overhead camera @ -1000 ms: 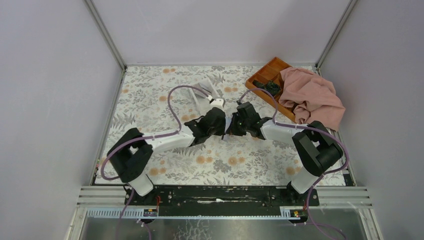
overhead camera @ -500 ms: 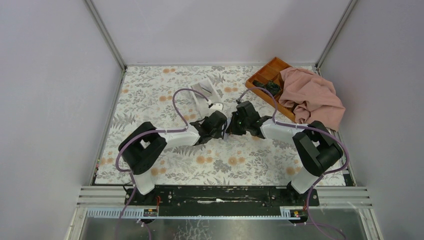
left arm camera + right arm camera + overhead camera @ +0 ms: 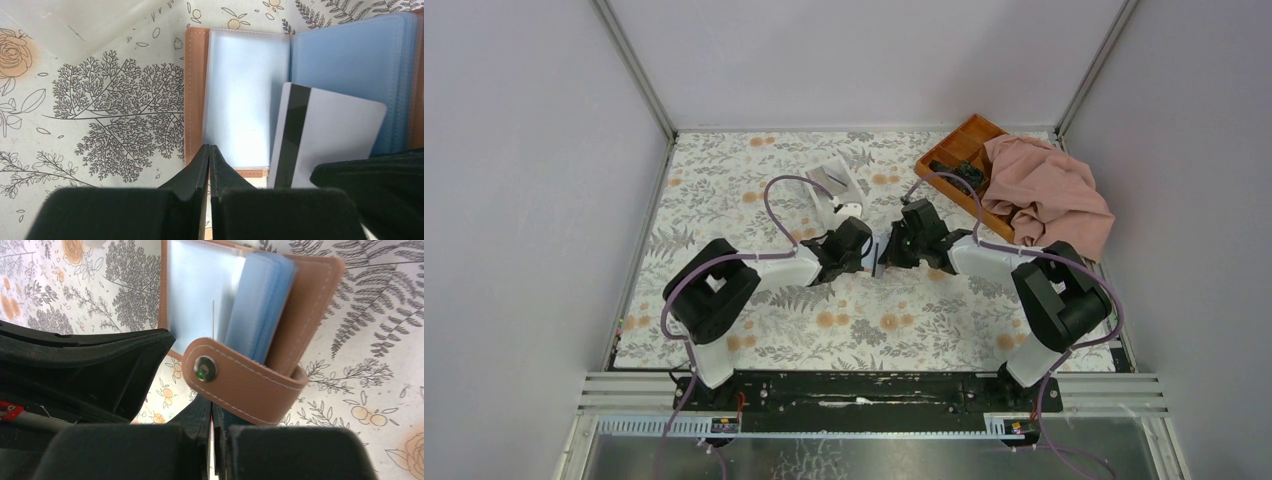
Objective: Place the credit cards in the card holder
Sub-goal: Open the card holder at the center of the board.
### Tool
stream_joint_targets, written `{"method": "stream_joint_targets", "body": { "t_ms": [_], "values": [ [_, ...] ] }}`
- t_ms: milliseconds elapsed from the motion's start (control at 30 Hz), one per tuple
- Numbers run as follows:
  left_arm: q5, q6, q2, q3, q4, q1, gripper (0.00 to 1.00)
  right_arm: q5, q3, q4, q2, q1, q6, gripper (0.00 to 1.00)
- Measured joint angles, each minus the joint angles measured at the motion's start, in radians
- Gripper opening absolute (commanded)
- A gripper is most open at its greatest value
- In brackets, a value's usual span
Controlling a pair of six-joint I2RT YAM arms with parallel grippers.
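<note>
Here, card holder (image 3: 196,95): lies open and flat at the middle of the table, between the two grippers; tan grained leather with pale stitching.
sleeves: in the left wrist view one clear sleeve (image 3: 245,100) lies flat on the 9 o'clock half; a stack of blue sleeves (image 3: 350,65), too tight to count, fills the 3 o'clock half.
strap (image 3: 250,385): one, curling over from the cover, carrying one round metal snap button (image 3: 205,368).
credit card (image 3: 330,135): one seen, thin, pale grey with a black stripe, held on edge across the seam between the clear sleeve and the blue stack.
right gripper (image 3: 212,415): reaches in from 3 o'clock, fingers nipped on the credit card.
left gripper (image 3: 209,152): reaches in from 9 o'clock, fingers pressed together, tips at the clear sleeve's near edge; whether they catch it cannot be told.
open room: bare floral tablecloth (image 3: 754,170) at 6 and 9 o'clock of the holder; plain walls (image 3: 524,200) on three sides.
white box (image 3: 832,181): one, near, at 11 o'clock.
orange tray (image 3: 956,148): one, compartmented, at 2 o'clock by the far corner, partly under one crumpled pink cloth (image 3: 1049,195).
</note>
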Motion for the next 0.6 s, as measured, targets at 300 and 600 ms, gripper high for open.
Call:
{"method": "stream_joint_targets", "body": {
  "t_ms": [300, 600],
  "values": [
    [0.008, 0.004, 0.014, 0.0, 0.017, 0.008, 0.04, -0.043, 0.001, -0.003, -0.011, -0.064, 0.0, 0.0],
    [0.008, 0.013, 0.024, 0.002, 0.039, 0.008, 0.03, -0.104, 0.028, 0.0, -0.006, -0.13, 0.001, 0.0]
  ]
}}
